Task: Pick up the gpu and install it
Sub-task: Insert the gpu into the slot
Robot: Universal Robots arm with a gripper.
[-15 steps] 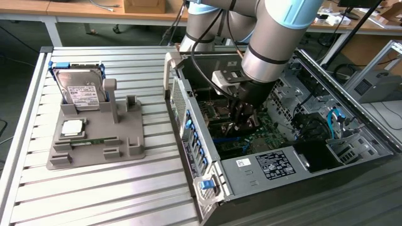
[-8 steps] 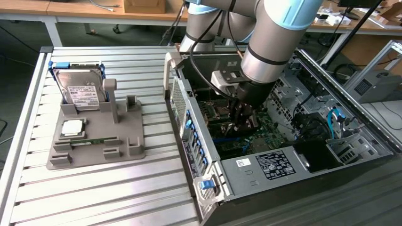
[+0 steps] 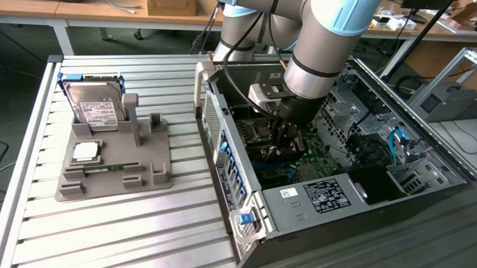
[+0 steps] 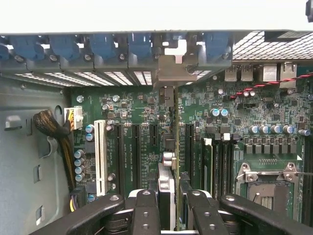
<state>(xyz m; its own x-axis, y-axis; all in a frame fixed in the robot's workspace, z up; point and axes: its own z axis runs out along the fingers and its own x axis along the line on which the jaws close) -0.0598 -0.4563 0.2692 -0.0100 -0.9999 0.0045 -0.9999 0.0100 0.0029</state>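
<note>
Black end effector (image 4: 173,211) pinches the gpu (image 4: 167,183), edge-on over slots (image 4: 134,147) in wrist view

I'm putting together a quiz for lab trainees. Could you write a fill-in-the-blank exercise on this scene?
1. The gripper is ____ on the gpu, inside the computer case.
2. The hard drive on the grey holder stands in a ____ frame.
3. One long slot on the motherboard, unlike the rest, is ____.
Missing words: shut; blue; white.
</note>
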